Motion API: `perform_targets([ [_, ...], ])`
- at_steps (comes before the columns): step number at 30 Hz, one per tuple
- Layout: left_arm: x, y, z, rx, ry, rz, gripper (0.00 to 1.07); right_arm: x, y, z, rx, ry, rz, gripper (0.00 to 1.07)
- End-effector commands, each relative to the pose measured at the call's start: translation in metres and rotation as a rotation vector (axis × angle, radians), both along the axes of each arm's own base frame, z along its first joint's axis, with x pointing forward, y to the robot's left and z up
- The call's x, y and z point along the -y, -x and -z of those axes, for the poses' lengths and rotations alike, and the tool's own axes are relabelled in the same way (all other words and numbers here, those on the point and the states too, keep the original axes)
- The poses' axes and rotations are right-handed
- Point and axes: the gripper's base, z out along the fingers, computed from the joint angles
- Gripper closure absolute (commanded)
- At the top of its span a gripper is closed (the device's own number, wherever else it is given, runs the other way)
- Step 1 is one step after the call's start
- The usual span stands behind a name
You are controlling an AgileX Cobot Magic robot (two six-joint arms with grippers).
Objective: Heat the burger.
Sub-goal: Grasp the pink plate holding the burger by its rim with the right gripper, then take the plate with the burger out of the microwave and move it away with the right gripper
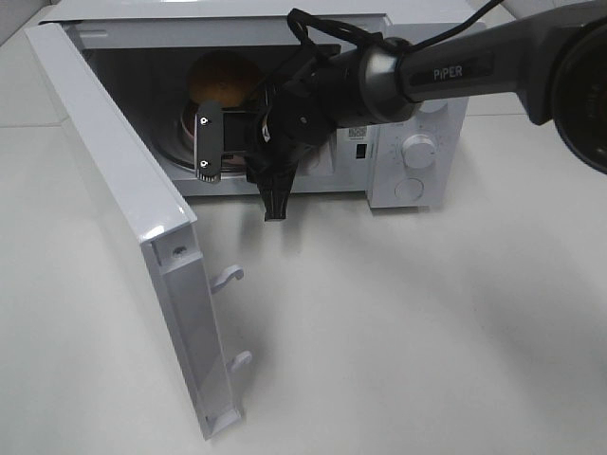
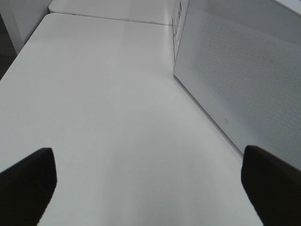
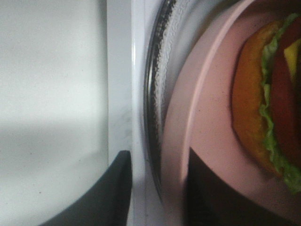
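The burger (image 1: pixel 224 81) sits, seemingly plated, inside the microwave (image 1: pixel 417 152), behind the right hand (image 1: pixel 242 156).

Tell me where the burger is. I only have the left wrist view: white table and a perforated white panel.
Observer: The tall round burger with the golden-brown bun is inside the white microwave oven, sitting on a round pink plate.
Operator: Door?
Observer: The white microwave door stands wide open, swung out to the left in the exterior high view.
Operator: Right gripper?
Observer: The right gripper is at the oven mouth with one finger on each side of the plate's rim. I cannot tell whether it is gripping.
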Motion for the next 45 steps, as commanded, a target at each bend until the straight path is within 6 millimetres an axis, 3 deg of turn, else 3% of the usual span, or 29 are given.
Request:
perform_targets([
  [1,0.000,0.000,0.001,0.004,0.003,-0.010,0.06,-0.002,-0.005,-0.013,0.058,-0.043,-0.019,1.07],
  [22,0.000,0.000,0.001,0.004,0.003,-0.010,0.06,0.002,0.008,-0.032,-0.034,0.022,-0.036,1.07],
  [34,0.000,0.000,0.001,0.004,0.003,-0.010,0.06,0.006,0.016,-0.061,-0.031,0.050,-0.084,1.07],
  [45,0.000,0.000,0.001,0.004,0.003,-0.010,0.06,0.033,0.040,-0.069,0.013,0.122,-0.211,1.07],
])
